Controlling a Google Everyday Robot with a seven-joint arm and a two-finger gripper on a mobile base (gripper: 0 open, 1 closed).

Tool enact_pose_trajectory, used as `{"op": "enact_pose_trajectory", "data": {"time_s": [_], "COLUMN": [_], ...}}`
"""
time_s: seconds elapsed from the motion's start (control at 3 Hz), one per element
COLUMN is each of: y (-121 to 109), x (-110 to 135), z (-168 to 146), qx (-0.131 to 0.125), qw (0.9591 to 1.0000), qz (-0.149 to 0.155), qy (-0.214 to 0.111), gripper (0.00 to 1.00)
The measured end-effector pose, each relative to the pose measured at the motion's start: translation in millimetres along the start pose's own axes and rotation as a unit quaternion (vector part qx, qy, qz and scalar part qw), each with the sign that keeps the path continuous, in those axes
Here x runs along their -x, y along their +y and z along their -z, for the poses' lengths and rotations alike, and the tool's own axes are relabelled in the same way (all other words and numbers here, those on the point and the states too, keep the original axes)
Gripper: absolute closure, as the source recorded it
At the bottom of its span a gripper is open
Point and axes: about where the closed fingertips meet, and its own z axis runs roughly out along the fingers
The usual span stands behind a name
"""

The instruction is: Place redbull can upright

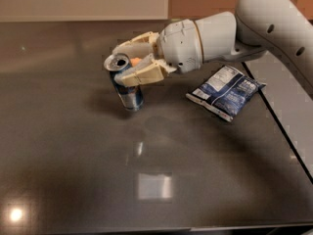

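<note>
The redbull can point(129, 95) is blue and silver with a shiny open top. It is held above the dark table point(73, 170), left of centre, leaning slightly to the left. My gripper point(121, 66) reaches in from the right and is shut on the can's upper part. One cream finger point(134, 45) is behind the rim and the other point(142, 74) crosses in front of the body. The can's base is just above the table.
A dark blue snack bag point(226, 90) lies flat to the right of the can, under my arm point(254, 28). A lighter surface point(288, 92) adjoins the table's right edge, and a pale wall point(83, 1) runs along the back.
</note>
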Motion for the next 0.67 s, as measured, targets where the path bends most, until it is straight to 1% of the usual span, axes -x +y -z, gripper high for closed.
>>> {"op": "enact_pose_trajectory", "data": {"time_s": [0.33, 0.67], "y": [1, 0], "x": [-19, -30], "z": [3, 5], "qx": [-0.009, -0.015], "qw": [0.9994, 0.9978], "qz": [-0.023, -0.048], "qy": [-0.025, -0.043], "gripper": [1.0, 1.0]}}
